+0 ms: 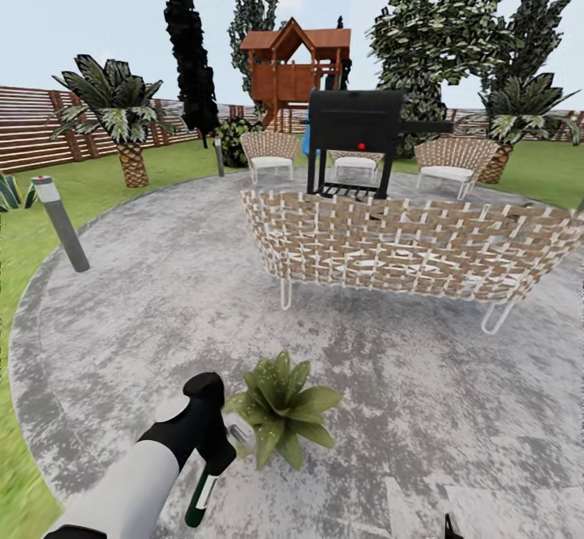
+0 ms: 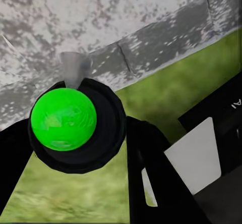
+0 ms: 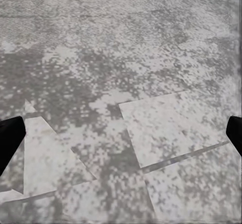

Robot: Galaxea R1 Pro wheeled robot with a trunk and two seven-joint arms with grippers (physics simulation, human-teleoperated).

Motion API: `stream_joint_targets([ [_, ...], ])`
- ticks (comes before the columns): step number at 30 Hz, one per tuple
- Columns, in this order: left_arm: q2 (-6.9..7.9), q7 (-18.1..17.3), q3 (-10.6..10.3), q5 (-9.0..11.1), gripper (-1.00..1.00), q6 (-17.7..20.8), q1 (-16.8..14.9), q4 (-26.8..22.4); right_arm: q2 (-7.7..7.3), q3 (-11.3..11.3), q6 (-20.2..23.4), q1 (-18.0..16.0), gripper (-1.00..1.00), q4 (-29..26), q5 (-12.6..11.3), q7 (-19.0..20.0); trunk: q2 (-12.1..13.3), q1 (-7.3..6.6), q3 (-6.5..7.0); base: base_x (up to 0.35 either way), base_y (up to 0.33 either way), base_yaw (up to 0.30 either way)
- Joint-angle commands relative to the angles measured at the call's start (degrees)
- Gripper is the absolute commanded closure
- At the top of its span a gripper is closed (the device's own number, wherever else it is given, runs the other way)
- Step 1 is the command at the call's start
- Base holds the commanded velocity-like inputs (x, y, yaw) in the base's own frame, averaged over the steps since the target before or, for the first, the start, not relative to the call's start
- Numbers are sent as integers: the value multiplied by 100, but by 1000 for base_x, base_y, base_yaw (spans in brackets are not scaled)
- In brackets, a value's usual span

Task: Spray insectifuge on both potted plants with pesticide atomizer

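One potted plant [image 1: 281, 411], a low rosette of broad pointed green leaves, stands on the stone patio [image 1: 422, 377] of the garden; the leaves hide its pot. Just to its left my left gripper [image 1: 212, 445] is shut on the pesticide atomizer [image 1: 201, 497], whose dark green and white body hangs below the hand. In the left wrist view the atomizer [image 2: 63, 119] appears end-on as a bright green dome in a black ring between my dark fingers [image 2: 151, 168]. Whether insectifuge lies on the leaves I cannot tell. My right gripper [image 3: 121, 133] is open above bare paving.
A long wicker sofa [image 1: 405, 243] stands behind the plant, with a black grill [image 1: 355, 121] and wicker chairs [image 1: 270, 152] beyond. A grey bollard light [image 1: 62, 223] stands at the patio's left edge. Lawn [image 1: 24, 239], palms [image 1: 122, 117] and a slat fence [image 1: 32, 126] ring the patio.
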Motion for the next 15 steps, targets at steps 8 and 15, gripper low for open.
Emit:
stream_joint_targets([
  [8, 14, 425, 1, -45, 100, 15, 184, 153, 0, 16, -16, -2, -100, 3, -21, -8, -3, -4, -5, -171, -81, 0],
  [15, 19, 464, 6, -48, 100, -6, 361, 114, 0, 16, -16, -3, -100, 9, -17, -8, -3, -4, -5, -2, -1, 0],
])
